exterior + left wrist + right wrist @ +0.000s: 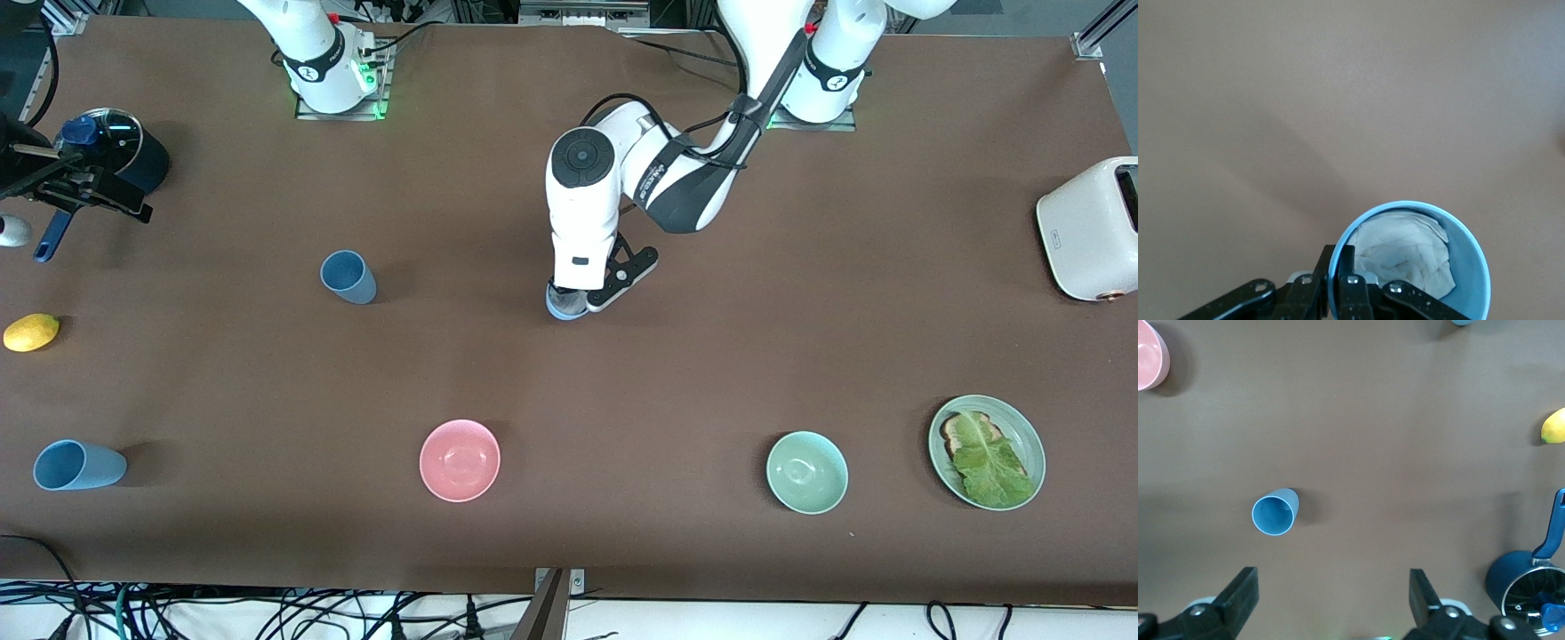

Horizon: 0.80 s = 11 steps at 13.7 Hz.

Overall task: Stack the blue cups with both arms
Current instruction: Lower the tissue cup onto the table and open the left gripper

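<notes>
While the left gripper sits at tabletop centre, fingers clamped on the light blue cup, the slate cup stands at its 9 o'clock. Left wrist: fingers pinch the cup rim; thin, light, probably slippery plastic, so the rim hold looks right. Right wrist: right gripper gapes wide, waiting above the slate cup.

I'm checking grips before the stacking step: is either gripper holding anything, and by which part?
The left gripper is shut on the rim of a light blue cup with crumpled paper inside. The right gripper is open and empty, above the table over a slate blue cup.
</notes>
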### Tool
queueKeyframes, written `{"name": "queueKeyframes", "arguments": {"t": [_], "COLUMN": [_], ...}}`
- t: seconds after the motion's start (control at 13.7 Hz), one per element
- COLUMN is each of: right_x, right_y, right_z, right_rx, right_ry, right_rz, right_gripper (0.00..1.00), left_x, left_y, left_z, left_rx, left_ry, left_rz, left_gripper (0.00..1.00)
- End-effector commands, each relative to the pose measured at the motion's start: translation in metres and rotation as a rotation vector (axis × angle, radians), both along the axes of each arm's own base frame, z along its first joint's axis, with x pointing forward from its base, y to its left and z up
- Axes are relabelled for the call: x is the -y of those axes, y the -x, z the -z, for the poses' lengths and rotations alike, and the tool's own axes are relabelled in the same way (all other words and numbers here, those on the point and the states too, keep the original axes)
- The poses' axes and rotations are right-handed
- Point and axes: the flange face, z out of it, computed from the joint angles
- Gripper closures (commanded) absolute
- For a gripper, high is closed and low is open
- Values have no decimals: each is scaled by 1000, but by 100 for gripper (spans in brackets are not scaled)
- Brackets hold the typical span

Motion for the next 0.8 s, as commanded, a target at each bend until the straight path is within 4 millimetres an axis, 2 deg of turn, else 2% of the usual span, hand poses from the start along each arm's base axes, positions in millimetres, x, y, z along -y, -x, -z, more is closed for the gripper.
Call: {"name": "queueKeyframes", "arguments": {"t": [0.0,0.59,0.73], "right_x": [2,2,2], "right_y": [6,6,6], "right_z": [-5,-4,-4], "right_rx": [0,-5,-7], "right_ry": [-16,-16,-16], "right_rz": [8,8,8], "right_gripper": [0,0,0], "left_x": [12,14,13], "left_y": [-3,-4,-5], "left_z": [19,77,82], "left_rx": [41,40,57], "left_ry": [-5,-4,-6], "left_rz": [-27,-30,-20], "left_gripper": [100,100,100]}}
